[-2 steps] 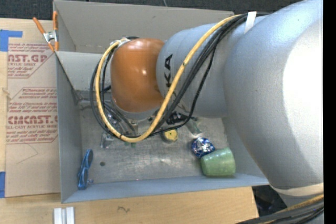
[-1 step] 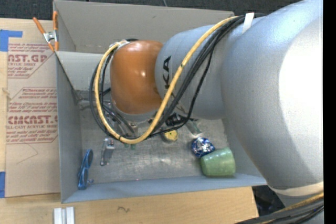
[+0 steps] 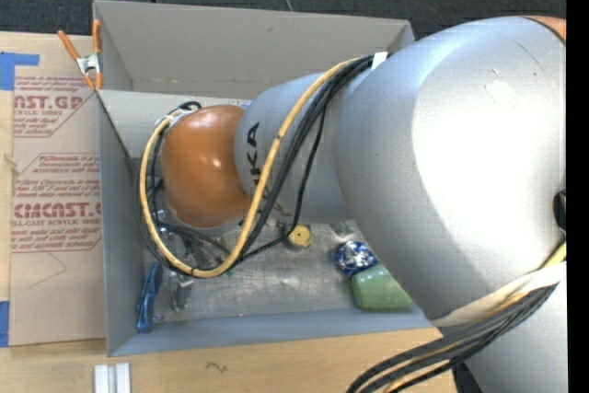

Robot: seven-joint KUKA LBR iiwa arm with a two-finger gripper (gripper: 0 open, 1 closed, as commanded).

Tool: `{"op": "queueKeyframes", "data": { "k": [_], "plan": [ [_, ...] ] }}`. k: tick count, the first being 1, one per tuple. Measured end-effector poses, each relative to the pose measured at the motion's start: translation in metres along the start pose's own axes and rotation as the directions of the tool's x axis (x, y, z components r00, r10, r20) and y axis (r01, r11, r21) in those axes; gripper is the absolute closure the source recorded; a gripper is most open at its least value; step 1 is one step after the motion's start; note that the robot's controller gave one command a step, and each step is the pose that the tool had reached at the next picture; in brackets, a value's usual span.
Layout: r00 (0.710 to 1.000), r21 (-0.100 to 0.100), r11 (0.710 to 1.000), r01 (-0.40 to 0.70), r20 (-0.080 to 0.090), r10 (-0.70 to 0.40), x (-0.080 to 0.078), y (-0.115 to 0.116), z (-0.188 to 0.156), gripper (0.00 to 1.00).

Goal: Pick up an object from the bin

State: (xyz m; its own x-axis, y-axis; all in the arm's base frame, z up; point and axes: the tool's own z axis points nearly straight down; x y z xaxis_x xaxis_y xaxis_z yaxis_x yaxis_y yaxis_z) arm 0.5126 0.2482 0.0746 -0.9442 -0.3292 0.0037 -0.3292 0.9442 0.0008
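Observation:
My gripper is low in the bin's front left corner, under the orange wrist cover, mostly hidden by it and the cables. Just left of it a long blue object lies along the bin's left wall, close to the gripper; I cannot tell whether they touch. A small yellow piece sits on the floor to the right of the gripper, beneath the arm.
Further right, near the front wall, lie a blue-and-white patterned ball and a pale green block. The arm spans the bin from the right and hides its middle and right part.

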Motion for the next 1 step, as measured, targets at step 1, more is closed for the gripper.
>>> {"op": "queueKeyframes", "data": {
  "k": [1],
  "plan": [
    [1.000,0.000,1.000,-0.003,0.017,0.003,0.0261,0.0068,0.0023,0.00]
  ]
}}
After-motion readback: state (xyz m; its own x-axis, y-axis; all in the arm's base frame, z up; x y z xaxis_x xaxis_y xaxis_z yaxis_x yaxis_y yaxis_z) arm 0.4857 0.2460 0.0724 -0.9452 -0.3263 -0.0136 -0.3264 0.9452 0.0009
